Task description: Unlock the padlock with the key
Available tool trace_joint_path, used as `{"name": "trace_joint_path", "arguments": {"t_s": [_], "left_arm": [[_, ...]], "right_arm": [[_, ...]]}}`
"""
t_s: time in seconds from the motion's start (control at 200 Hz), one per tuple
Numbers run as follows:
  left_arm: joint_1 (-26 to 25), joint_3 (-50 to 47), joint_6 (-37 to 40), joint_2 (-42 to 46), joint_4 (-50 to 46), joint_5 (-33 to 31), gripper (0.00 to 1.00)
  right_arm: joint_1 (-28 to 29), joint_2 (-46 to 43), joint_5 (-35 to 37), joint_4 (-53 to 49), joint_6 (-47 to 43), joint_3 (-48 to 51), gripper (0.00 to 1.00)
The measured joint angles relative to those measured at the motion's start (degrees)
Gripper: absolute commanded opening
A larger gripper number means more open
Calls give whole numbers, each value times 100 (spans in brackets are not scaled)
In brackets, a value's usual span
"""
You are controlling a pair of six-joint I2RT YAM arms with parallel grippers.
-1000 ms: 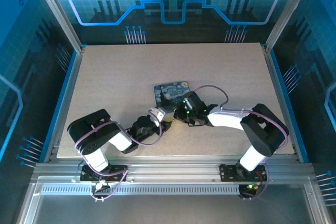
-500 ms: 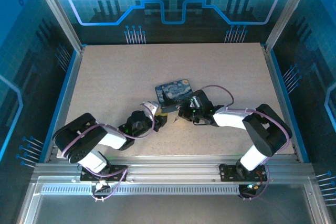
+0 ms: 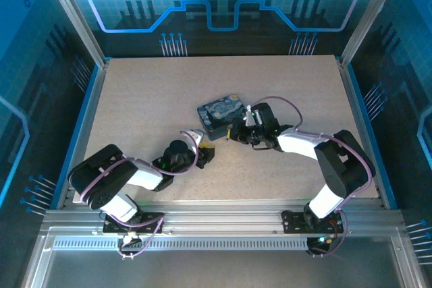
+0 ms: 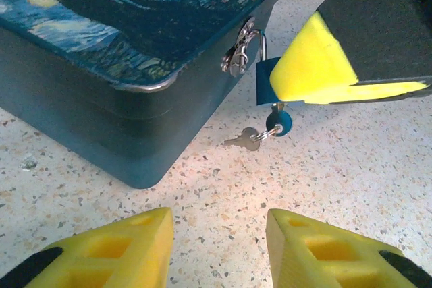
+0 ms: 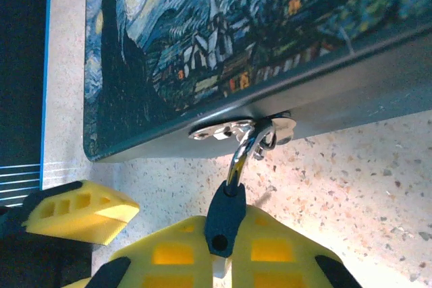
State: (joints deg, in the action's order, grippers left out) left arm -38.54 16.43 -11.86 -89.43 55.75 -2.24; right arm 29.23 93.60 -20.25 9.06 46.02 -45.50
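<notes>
Right gripper (image 5: 223, 251) clamps the blue padlock (image 5: 226, 214), steel shackle (image 5: 243, 150) through the hasp (image 5: 226, 130); left gripper (image 4: 219, 234) half open, empty

Black-and-white arms (image 3: 300, 144) trail purple cables (image 3: 280, 99); pincer fingers (image 4: 115, 249) wear yellow, seemingly foam, pads.

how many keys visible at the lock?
1 for certain: silver key on a ring under the padlock, by the box. The blue knob above it may cap a second, blade hidden.
</notes>
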Motion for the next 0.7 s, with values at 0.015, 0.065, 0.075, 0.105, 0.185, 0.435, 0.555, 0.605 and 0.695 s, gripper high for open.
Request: {"name": "trace_joint_path", "arguments": {"t_s": [0.015,0.065,0.075,0.105,0.185,0.435,0.555,0.605,0.695], "left_arm": [[0,0,-13,-9,2,11,41],[4,2,-24,-37,4,39,41],[4,2,-26,-48,4,44,41],[4,4,-28,-74,4,61,41],[4,15,-28,-140,2,68,41],[4,39,-28,-170,2,107,41],[4,59,-28,-177,4,107,41],[9,74,-28,-192,4,107,41],[13,81,-28,-216,2,107,41]], "right_arm": [[-4,11,-17,35,7,15,0],[-11,57,-55,146,44,79,0],[-11,70,-66,173,46,92,0],[-11,114,-87,219,85,131,0],[-11,256,-116,280,188,199,0],[-28,527,59,693,612,393,0],[-55,647,55,1209,922,553,0],[-55,671,57,1364,1027,608,0],[-52,671,76,1580,1235,699,0]]}}
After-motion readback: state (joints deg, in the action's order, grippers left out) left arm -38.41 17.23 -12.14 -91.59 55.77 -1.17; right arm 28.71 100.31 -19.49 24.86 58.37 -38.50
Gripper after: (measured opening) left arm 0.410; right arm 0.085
